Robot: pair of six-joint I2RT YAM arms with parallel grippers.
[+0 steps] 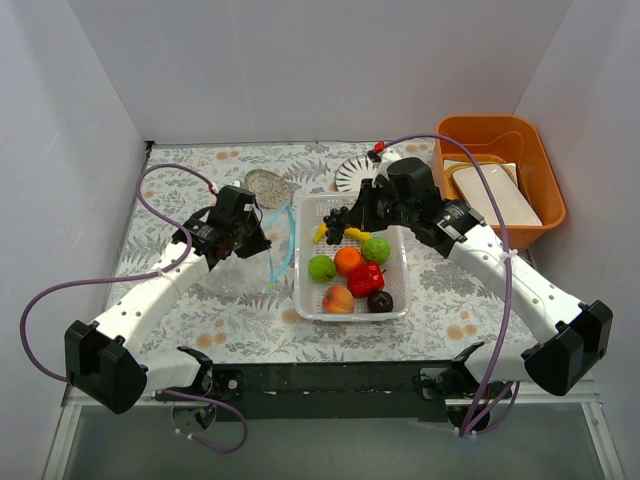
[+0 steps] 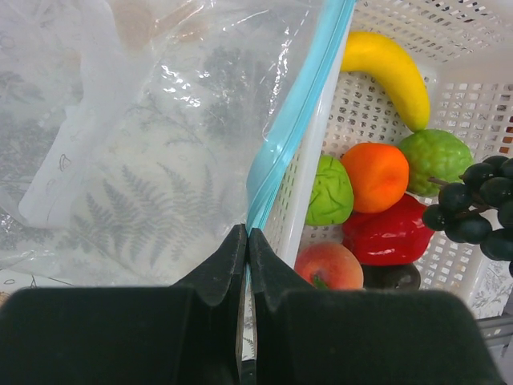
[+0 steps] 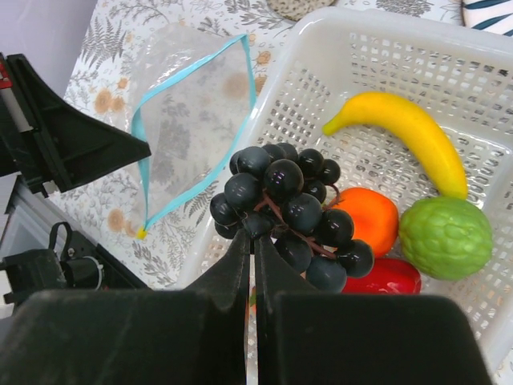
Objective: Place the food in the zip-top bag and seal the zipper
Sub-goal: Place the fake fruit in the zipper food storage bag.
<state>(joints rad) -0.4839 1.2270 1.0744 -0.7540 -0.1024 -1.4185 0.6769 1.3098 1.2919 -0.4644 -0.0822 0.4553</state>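
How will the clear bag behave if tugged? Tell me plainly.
Probably floppy: the zip-top bag is creased, and its zipper bends along its run. Likely light and thin, since the fern tablecloth shows through it. Its glossy film may slip, though the left hand pinches the zipper edge.

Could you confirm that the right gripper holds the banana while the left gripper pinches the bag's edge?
No: the right wrist view shows the right gripper holding the grapes, not the banana; the left gripper does pinch the bag's edge.
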